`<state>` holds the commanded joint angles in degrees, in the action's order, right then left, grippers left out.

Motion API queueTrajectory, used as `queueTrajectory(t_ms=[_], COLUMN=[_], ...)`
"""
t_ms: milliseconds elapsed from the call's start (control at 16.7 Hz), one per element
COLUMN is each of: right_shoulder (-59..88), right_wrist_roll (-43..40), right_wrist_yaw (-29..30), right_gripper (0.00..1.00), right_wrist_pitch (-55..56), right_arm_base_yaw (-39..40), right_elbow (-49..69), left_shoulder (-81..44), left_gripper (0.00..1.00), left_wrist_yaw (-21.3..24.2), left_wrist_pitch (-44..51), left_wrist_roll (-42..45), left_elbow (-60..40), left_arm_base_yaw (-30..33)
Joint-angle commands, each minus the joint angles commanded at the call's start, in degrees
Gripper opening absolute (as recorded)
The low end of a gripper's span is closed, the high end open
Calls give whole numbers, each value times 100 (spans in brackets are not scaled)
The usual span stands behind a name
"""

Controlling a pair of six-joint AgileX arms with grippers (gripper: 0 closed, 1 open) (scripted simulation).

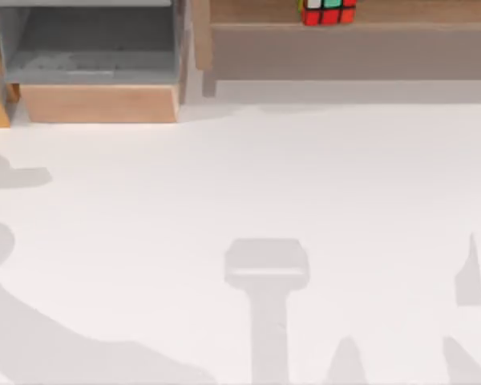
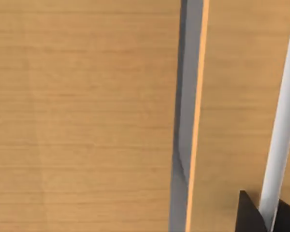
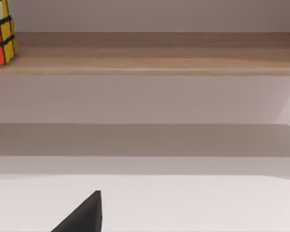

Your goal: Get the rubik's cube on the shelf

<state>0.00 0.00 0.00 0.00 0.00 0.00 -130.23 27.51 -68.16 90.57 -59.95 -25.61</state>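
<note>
Across the back you've got the table (image 1: 240,200) running up to the shelf (image 1: 369,12) at right, with a grey-lined box (image 1: 88,48) at left. Cube (image 1: 327,11) sits on the shelf board, near its front edge. Your right finger (image 3: 84,215) pokes in low; can't tell either pincer's state.

Bright, even light; soft, perhaps arm-cast shadows across table (image 1: 144,200).
</note>
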Motion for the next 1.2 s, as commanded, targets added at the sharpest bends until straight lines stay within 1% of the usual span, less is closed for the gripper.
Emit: queueTrajectory(t_ms=[300,600,1200], right_shoulder=[0,0,0], right_wrist_roll=[0,0,0], right_wrist_yaw=[0,0,0], right_gripper=[100,100,100], right_wrist_pitch=[0,0,0], right_arm_base_yaw=[0,0,0], right_elbow=[0,0,0], left_shoulder=[-462,-506,-506], left_gripper=[0,0,75], left_wrist_yaw=[-242,-292,-292], left_wrist_pitch=[541,657,657], left_wrist_roll=[-11,-56,-56], left_elbow=[-1050,-1190,-1190], left_arm_base_yaw=[254,304,304])
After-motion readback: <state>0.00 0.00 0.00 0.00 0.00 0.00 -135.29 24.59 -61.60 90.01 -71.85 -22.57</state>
